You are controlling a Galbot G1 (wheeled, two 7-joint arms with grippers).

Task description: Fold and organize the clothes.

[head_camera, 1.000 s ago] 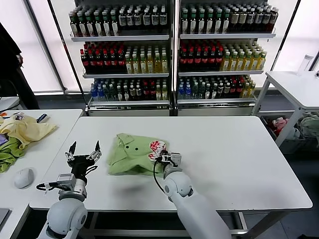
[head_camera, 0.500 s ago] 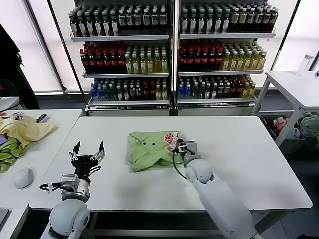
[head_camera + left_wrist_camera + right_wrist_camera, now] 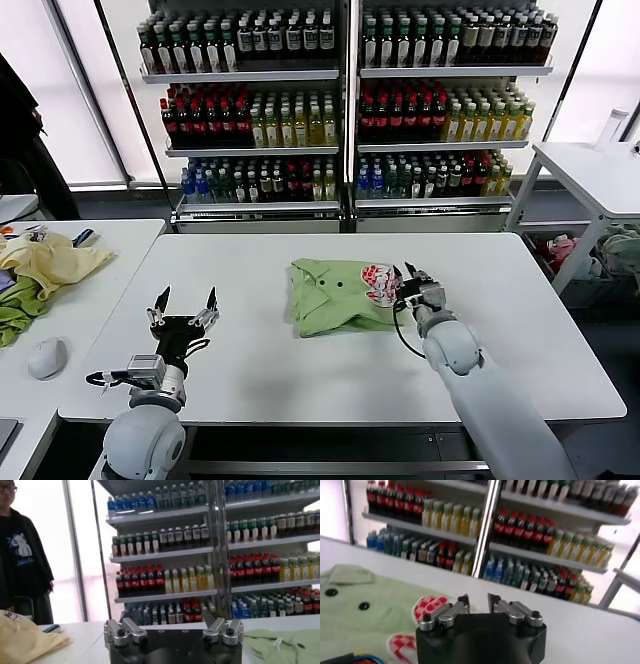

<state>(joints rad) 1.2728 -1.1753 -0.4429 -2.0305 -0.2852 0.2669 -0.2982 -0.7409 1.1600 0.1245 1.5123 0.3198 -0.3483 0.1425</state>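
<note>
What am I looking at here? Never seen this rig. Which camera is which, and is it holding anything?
It is a two-armed robot at a white table. One picture looks down from its head; the other two come from cameras on each wrist. A folded light green collared shirt with a red-and-white patch lies mid-table. The right gripper sits at the shirt's patch edge, fingers parted in the right wrist view, gripping nothing visible. The left gripper hovers open near the table's front left, empty. Drink shelves stand behind; a pale yellow cloth lies on a side table.

Left claw (image 3: 183, 306) raised with fingers spread wide; right claw (image 3: 414, 282) low, fingers parted.
</note>
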